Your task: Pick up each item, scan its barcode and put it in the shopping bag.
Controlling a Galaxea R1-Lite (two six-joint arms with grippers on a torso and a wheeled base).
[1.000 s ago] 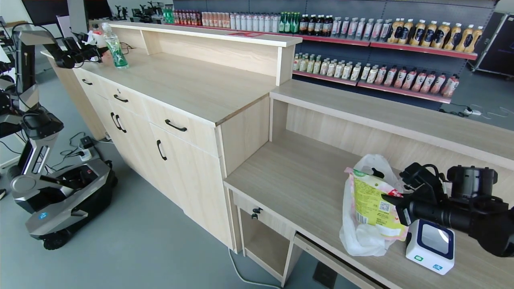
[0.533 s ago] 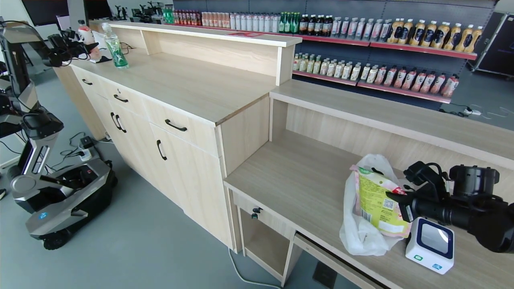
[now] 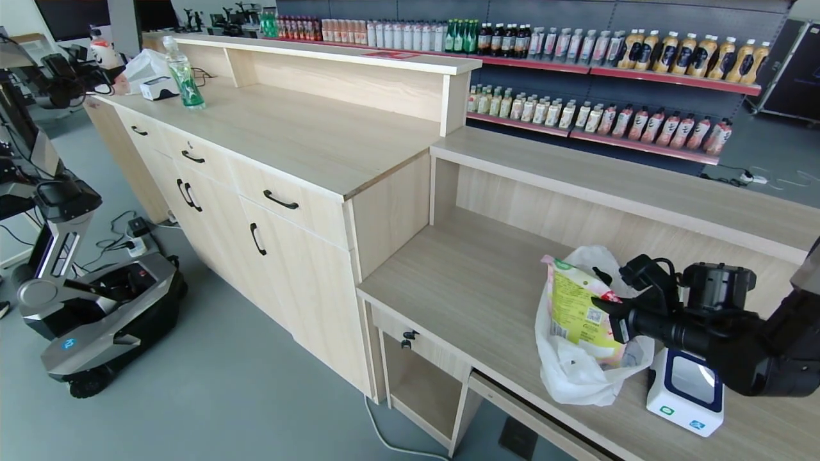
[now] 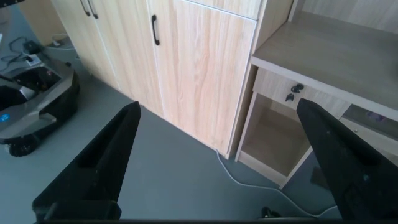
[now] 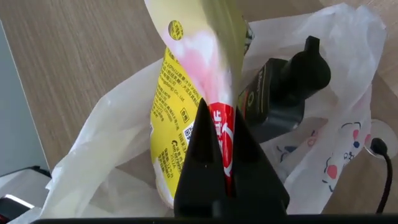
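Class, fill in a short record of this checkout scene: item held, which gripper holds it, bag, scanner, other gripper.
Item held: yellow-and-pink snack pouch, upright, lower end in the bag's mouth
Holder: right gripper, shut on the pouch's edge
Bag: white shopping bag on the lower counter, dark item inside
Scanner: white scanner beside the bag
Other gripper: left gripper, open, empty, above the floor

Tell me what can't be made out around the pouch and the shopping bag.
- Bottom of the pouch: head view, sunk behind the shopping bag plastic; whether it rests on anything is hidden.
- The dark object in the bag: right wrist view, partly covered by the pouch and right hand; a capped bottle, but its label can't be read.
- Top of the scanner: head view, behind the right arm.
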